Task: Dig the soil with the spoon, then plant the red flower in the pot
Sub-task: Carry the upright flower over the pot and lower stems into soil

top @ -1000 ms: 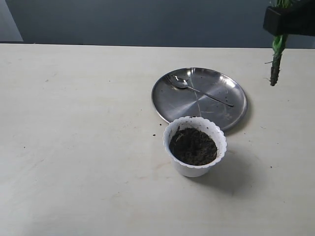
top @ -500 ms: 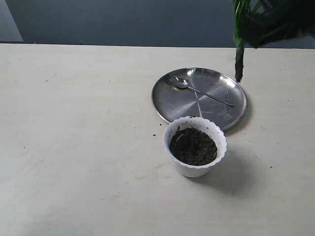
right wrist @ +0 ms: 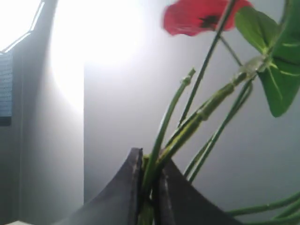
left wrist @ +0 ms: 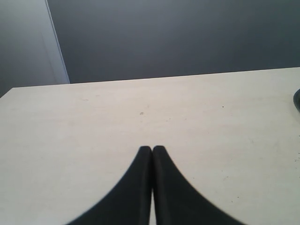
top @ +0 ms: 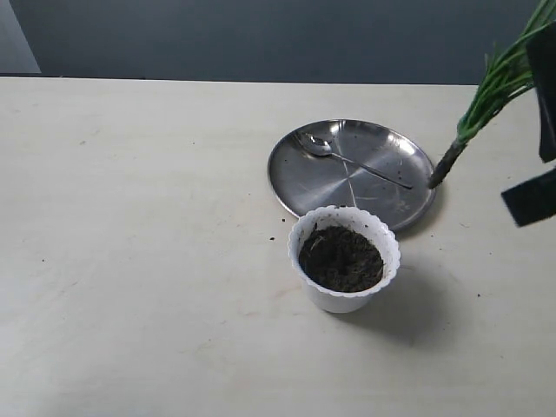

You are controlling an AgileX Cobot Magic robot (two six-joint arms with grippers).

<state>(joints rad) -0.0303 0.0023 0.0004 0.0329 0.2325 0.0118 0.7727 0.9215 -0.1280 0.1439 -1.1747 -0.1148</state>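
Nearest, the pot [top: 345, 258] stands on the worktop [top: 139, 261] right of centre, the soil [top: 340, 258] filling it. Just behind, touching its rim, a steel plate [top: 351, 173] carries the spoon [top: 347, 158]. Toward the right edge, the right tool [right wrist: 149, 187] clenches the red flower [top: 483, 109] by its stems, tilted, above the worktop. The left tool [left wrist: 152, 152] is pressed closed and empty.

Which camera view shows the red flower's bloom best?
The right wrist view: it shows the red flower with its bloom, leaves and stems clamped by the right gripper. The exterior view shows only the green stems and dark base, tilted over the steel plate. The left wrist view shows none.
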